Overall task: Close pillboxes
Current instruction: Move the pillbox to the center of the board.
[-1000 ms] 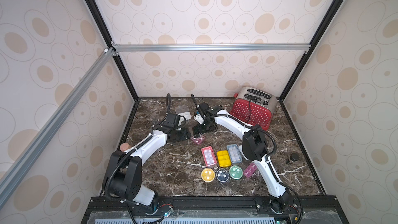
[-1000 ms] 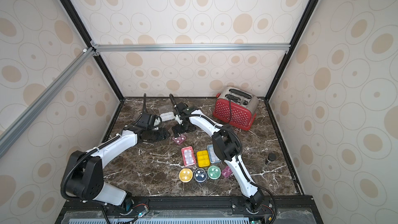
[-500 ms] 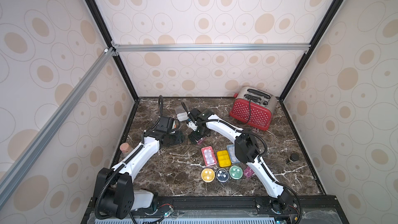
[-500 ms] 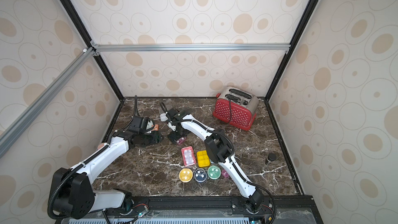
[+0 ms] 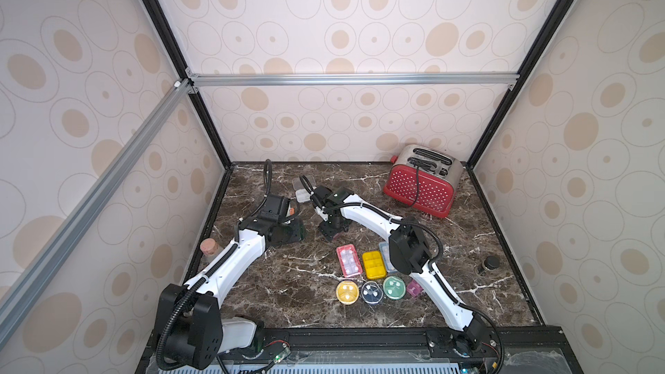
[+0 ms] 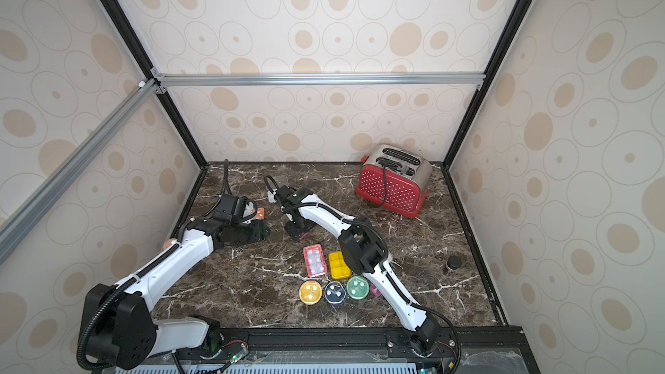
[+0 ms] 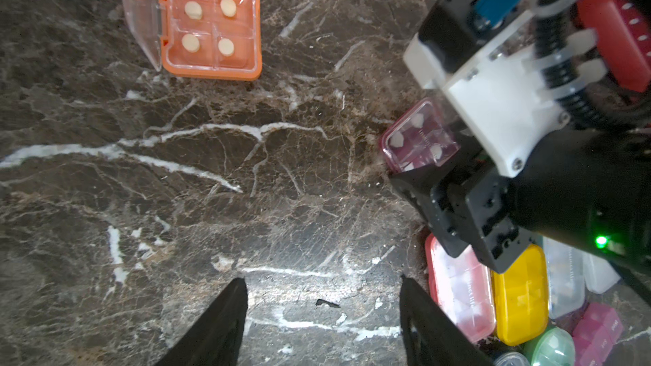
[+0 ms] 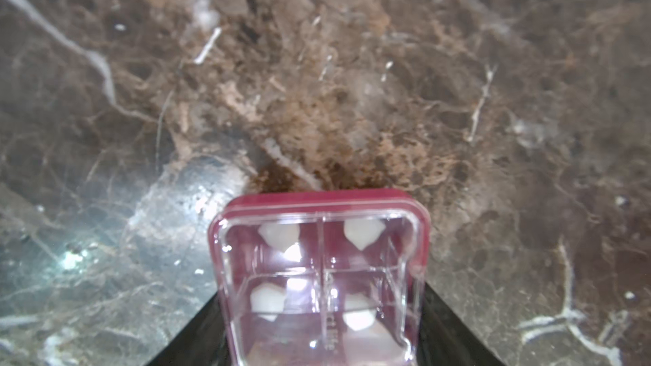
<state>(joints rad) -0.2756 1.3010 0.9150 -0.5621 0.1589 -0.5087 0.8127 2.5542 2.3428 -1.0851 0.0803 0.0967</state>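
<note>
My right gripper [image 5: 333, 230] is down on the marble with its jaws closing around a maroon square pillbox [image 8: 320, 269], whose clear lid lies flat over white pills; the box also shows in the left wrist view [image 7: 419, 135]. My left gripper [image 7: 322, 283] stands open over bare marble and holds nothing. An orange pillbox [image 7: 211, 26] lies ahead of it with its clear lid swung open. A white pillbox [image 5: 300, 188] sits near the back. Red [image 5: 348, 260], yellow [image 5: 374, 264] and round yellow [image 5: 347, 291], navy [image 5: 370, 292] and green [image 5: 394, 286] pillboxes lie grouped at the front.
A red toaster [image 5: 421, 185] stands at the back right. A cork-stoppered jar [image 5: 208, 246] sits by the left wall and a small dark jar [image 5: 487, 264] near the right wall. The right arm's elbow [image 5: 410, 250] hangs over part of the front group.
My right gripper came down around the maroon pillbox and its jaws narrowed toward it. My left arm drew back a little toward the left.
</note>
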